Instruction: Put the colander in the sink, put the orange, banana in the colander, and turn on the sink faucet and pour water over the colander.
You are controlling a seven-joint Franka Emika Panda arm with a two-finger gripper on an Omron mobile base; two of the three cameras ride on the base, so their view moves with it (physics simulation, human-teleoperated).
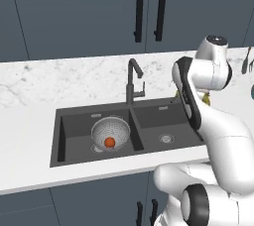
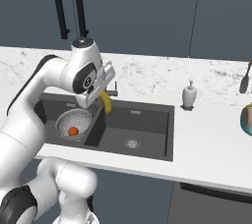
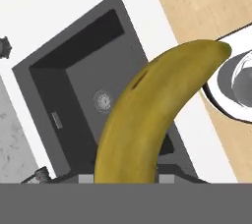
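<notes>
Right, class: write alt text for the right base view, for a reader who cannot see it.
A white robot arm holds a yellow banana in its gripper above a dark double-basin sink. In the left basin sits a silver colander with an orange inside it. A white soap dispenser stands on the marble counter to the right of the sink.

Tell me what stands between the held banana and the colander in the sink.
Nothing visible does. The gripper holds the banana above the sink, over the right basin. The colander sits open-topped in the left basin with the orange inside. The sink faucet stands behind, off the path.
</notes>
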